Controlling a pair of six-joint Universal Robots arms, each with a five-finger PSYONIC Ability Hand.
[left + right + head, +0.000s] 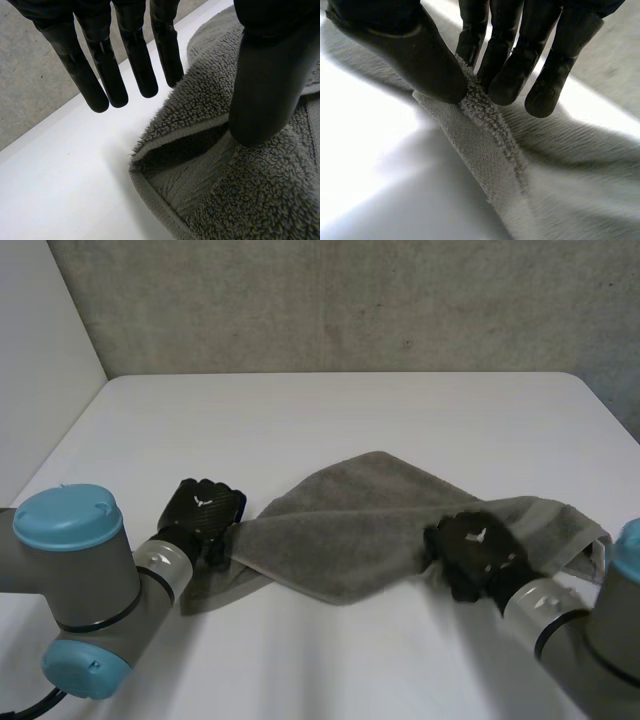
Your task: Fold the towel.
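Grey terry-cloth towel (360,530): lying bunched and slantwise across the near middle of the smooth white counter (340,410), with one flap doubling over the body and a loose tail trailing toward the left arm. No squared fold is showing, so the task is judged to be somewhere between early and midway, with smoothing out and matching of edges left to do. Left hand (200,512): sitting at the towel's left end. Its wrist view is showing the fingers (135,60) hanging straight and apart over bare counter just beside a hemmed corner, while the thumb is resting its tip on the pile next to an open pocket of the hem, so nothing is being pinched there. Right hand (475,550): sitting on the towel's near right edge. Its fingers (510,75) and thumb are clamping together on the hem, which is rising between them as a ridge, though it is hard to tell whether that edge is hanging clear of the counter. Open room: the far half of the counter is lying bare and offering space to spread or carry the cloth. The near side is being crowded by both arms, and the towel's right end is reaching close to the right arm.
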